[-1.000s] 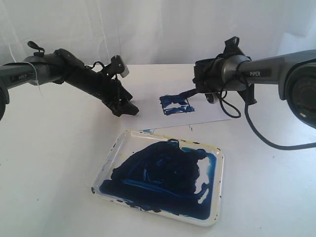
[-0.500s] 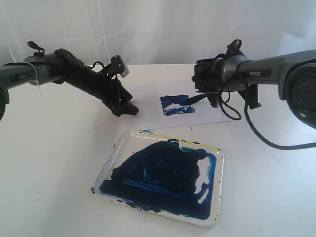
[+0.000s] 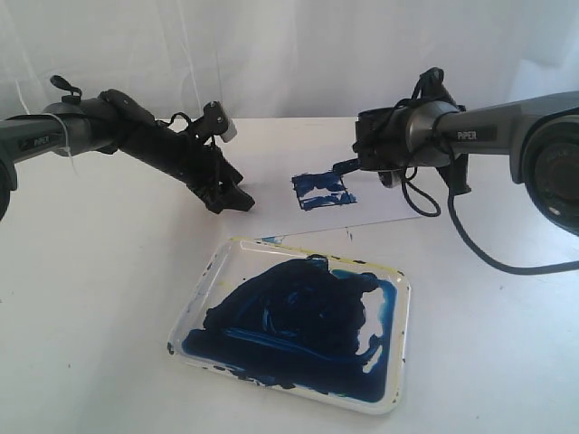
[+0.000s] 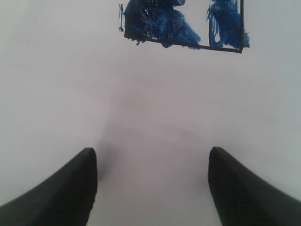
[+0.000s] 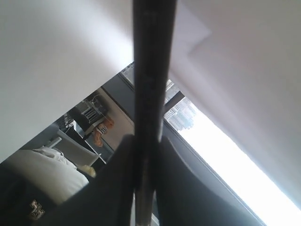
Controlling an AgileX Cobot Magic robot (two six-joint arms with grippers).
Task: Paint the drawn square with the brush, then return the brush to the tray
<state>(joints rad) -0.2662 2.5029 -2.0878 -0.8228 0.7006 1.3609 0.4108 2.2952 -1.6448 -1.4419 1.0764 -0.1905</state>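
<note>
Painting at the square, brush in the right gripper

Spreading under everything is a white table (image 3: 90, 298), and the two black arms reach in over it from either side.

The tray (image 3: 404, 312) lies nearest the exterior camera, its floor almost wholly covered in dark blue paint, with yellowish specks along the rim. It holds no brush.

Behind the tray lies a flat white paper sheet (image 3: 384, 208), nearly touching it.

The left gripper (image 3: 233, 196) hangs low over the table just beside the sheet's left edge. Its two dark fingers (image 4: 70, 188) stand wide apart with nothing between them, and the left wrist view shows only bare white surface in the gap.

The right gripper (image 5: 146, 146) hovers over the far right part of the sheet, its jaws drawn in narrow and clamped on the brush handle.

The drawn square (image 3: 323, 191) sits on the sheet between the two grippers. Its thin black outline is largely filled with dark blue strokes, with a few white patches showing through.

The brush (image 3: 344, 166) juts from the right gripper toward the square's far right corner. Whether its bristles touch the paper cannot be told. In the right wrist view the black handle runs straight up between the fingers.
</note>
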